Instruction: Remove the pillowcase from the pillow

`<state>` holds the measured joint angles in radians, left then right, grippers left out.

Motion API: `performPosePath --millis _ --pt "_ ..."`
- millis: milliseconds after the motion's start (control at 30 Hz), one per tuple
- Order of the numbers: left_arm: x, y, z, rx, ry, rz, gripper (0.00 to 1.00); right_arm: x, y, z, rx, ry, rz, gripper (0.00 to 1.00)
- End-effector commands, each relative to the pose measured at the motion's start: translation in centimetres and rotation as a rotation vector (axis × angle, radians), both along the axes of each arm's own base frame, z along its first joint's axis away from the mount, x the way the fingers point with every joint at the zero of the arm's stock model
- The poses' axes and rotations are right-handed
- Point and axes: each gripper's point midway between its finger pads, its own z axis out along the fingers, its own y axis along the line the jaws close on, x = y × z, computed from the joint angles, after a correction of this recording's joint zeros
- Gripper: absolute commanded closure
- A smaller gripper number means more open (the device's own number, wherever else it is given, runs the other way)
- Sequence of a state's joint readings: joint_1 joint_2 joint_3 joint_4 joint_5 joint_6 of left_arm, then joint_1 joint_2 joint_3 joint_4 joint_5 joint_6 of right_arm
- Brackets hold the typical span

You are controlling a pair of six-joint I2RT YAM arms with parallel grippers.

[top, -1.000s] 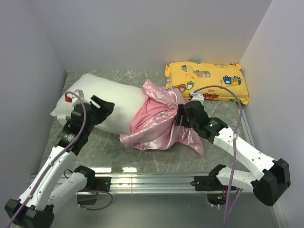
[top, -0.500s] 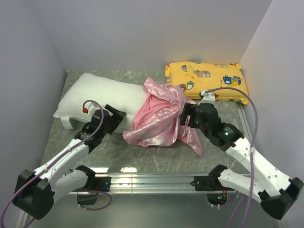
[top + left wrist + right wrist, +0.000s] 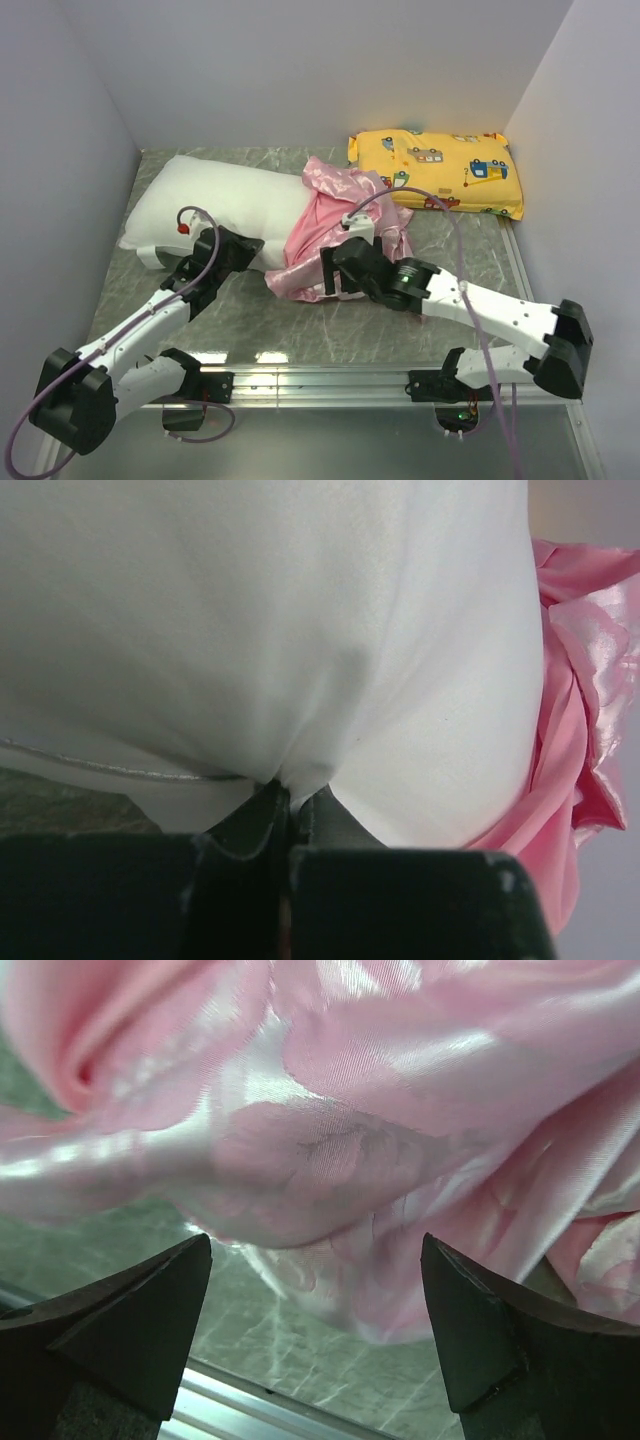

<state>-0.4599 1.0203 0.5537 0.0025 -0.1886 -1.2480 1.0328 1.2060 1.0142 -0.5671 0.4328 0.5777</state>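
The white pillow [image 3: 215, 200] lies across the left of the table, its right end still inside the bunched shiny pink pillowcase [image 3: 338, 215]. My left gripper [image 3: 250, 248] is at the pillow's near edge, shut on a pinch of the pillow's white fabric [image 3: 290, 785]. In the left wrist view the pillow [image 3: 260, 630] fills the frame, with the pillowcase [image 3: 585, 710] at its right. My right gripper [image 3: 328, 272] sits at the pillowcase's near edge. It is open [image 3: 315, 1245], with pink folds [image 3: 400, 1090] just beyond its fingertips and nothing between them.
A yellow vehicle-print pillow [image 3: 437, 172] lies at the back right, close to the pillowcase. Walls enclose the green marbled table [image 3: 300, 335] on the left, back and right. A metal rail [image 3: 320, 380] runs along the near edge.
My left gripper has closed on the pillow's near edge. My right arm has swung left, from the pillowcase's right side to its near edge, jaws a bit wider. The pillowcase has shifted slightly.
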Motion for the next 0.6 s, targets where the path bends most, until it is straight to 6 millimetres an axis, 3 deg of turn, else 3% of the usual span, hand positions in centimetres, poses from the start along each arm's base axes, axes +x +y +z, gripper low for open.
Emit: performPosePath --millis 0,100,167,200,233,300,433,567 --pt "0.4 -0.2 2.4 -0.003 -0.067 -0.014 1.0 1.2 0.7 -0.7 -0.005 -0.03 -0.047 0.08" --pt "0.4 0.1 3.5 0.025 -0.086 -0.013 1.0 1.2 -0.3 -1.8 -0.046 -0.028 -0.08 0.1" --pt "0.6 0.5 4.8 0.045 -0.11 0.001 1.0 1.0 -1.3 -2.0 -0.053 -0.034 -0.101 0.26" --pt "0.7 0.8 5.3 0.064 -0.124 0.001 1.0 0.9 -2.0 -2.1 -0.065 -0.041 -0.117 0.38" --pt "0.7 1.0 6.5 0.071 -0.147 0.006 1.0 0.8 -2.8 -2.4 -0.076 -0.041 -0.131 0.63" --pt "1.1 2.1 8.2 0.095 -0.181 0.026 1.0 0.5 -4.2 -2.3 -0.073 -0.045 -0.158 0.87" --pt "1.7 4.7 10.7 0.12 -0.224 0.066 1.0 -0.1 -6.2 -1.7 -0.053 -0.06 -0.186 0.92" --pt "2.3 9.2 12.4 0.138 -0.246 0.138 1.0 -0.1 -9.1 0.0 -0.008 -0.092 -0.254 0.93"
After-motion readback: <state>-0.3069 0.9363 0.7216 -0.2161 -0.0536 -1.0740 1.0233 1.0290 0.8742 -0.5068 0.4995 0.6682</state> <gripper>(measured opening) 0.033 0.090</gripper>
